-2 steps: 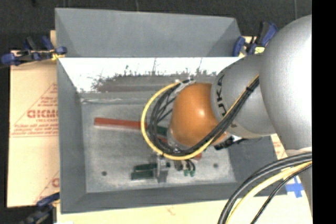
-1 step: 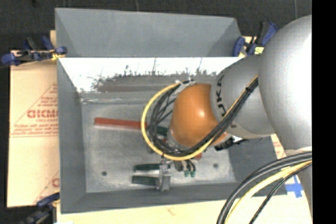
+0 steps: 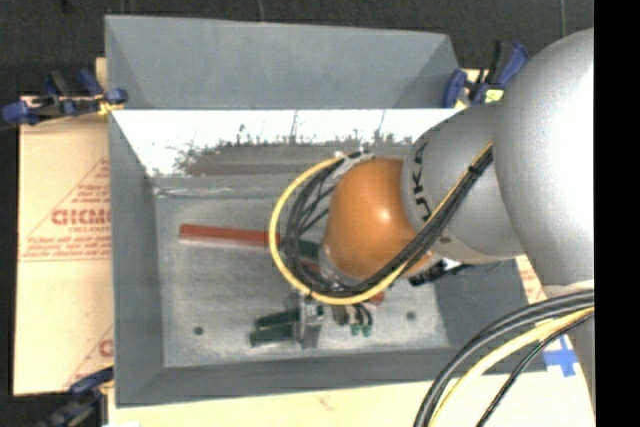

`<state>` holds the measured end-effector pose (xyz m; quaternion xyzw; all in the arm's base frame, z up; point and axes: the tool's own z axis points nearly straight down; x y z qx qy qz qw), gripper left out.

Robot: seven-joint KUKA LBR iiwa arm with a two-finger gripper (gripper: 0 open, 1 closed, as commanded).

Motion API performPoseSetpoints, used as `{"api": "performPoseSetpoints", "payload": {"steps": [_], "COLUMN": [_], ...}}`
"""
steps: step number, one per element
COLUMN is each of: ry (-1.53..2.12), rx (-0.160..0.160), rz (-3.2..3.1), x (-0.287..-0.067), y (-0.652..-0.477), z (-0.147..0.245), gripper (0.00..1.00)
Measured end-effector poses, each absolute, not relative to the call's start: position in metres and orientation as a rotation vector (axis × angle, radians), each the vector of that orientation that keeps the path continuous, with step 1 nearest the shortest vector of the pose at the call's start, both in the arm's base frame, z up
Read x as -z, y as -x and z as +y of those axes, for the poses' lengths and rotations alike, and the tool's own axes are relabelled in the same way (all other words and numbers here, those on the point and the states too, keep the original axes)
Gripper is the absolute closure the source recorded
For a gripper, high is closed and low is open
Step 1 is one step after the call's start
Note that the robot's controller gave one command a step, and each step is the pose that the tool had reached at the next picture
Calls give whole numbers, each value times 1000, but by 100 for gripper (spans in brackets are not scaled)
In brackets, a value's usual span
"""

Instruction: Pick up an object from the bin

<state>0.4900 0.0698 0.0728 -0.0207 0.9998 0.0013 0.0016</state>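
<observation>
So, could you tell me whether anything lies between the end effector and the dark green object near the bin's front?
Nothing visible does. The end effector sits right at the right end of the dark green object, low by the front wall of the bin. The red stick lies apart, further back, out of the way.

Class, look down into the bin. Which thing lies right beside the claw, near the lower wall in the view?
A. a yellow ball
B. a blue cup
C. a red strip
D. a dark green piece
D: the dark green piece lies just left of the claw, while the red strip lies farther up and to the left.
</observation>
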Motion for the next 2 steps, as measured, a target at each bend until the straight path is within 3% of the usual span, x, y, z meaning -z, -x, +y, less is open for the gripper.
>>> {"api": "performPoseSetpoints", "payload": {"steps": [1,2], "ry": [64,19], "rx": [-4,-3], "rz": [3138,3131], "x": [-73,-249], "y": [-490,-516], "z": [70,61], "gripper": [100,100]}}
